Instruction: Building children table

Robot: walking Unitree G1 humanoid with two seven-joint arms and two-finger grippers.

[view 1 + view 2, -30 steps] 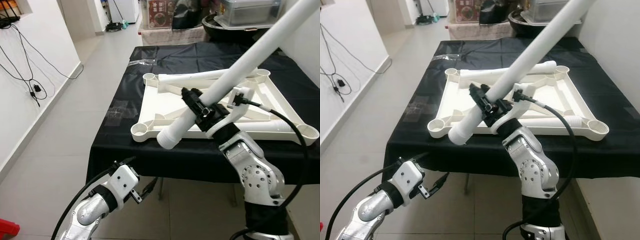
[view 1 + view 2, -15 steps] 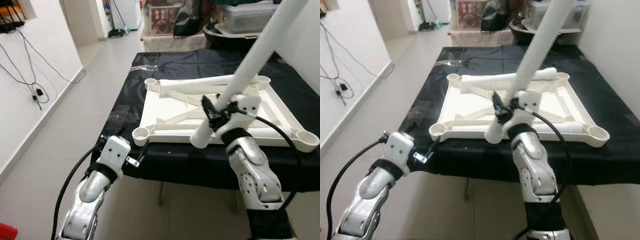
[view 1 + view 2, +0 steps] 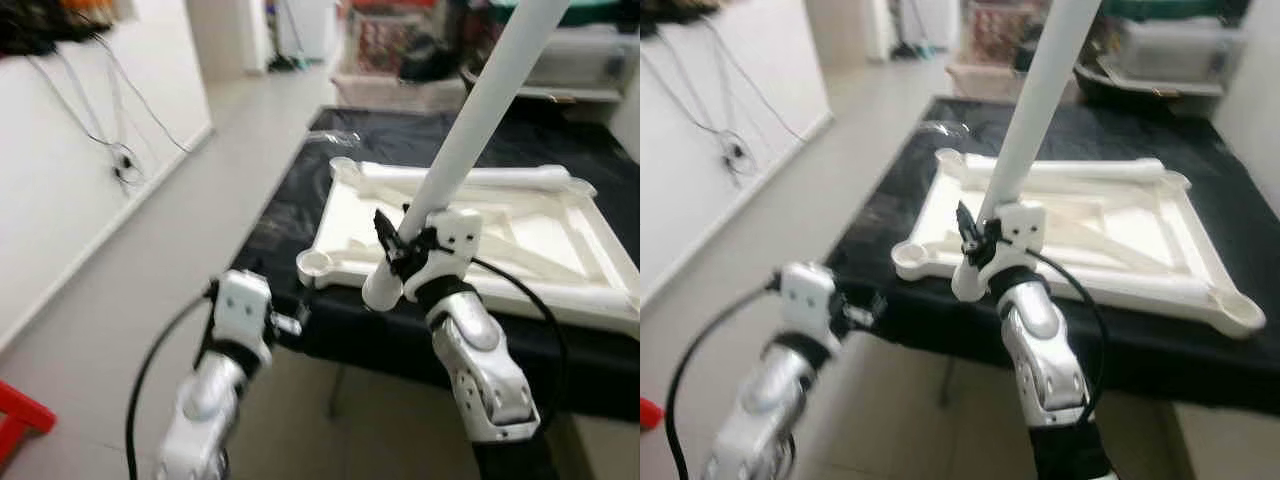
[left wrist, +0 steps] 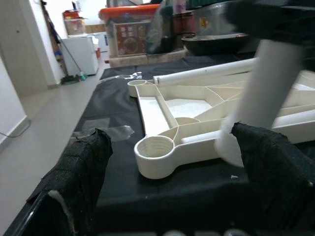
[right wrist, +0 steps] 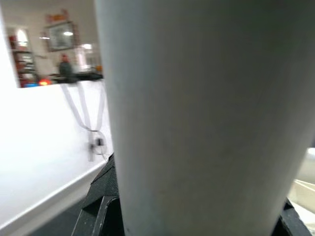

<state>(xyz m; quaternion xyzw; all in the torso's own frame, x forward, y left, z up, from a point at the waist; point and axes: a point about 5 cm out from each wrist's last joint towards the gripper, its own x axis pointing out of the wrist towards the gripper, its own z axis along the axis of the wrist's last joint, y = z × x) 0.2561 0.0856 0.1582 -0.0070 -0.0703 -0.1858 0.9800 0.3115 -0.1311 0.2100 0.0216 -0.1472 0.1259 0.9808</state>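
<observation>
Black cloth covers the worktop [image 3: 300, 215]; an upturned white tabletop [image 3: 1120, 235] lies across it, reaching the near edge. Right gripper [image 3: 400, 245], fingers clenched on a long white leg tube [image 3: 470, 120], holds it steeply tilted, its lower end to the right of the near-left corner socket [image 4: 155, 150]. Left gripper [image 4: 172, 162], fingers spread and empty, faces that socket.

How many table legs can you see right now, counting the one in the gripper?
3: one white leg held in the right gripper, one lying along the tabletop's far edge, one along its near edge. Others may be hidden.
</observation>
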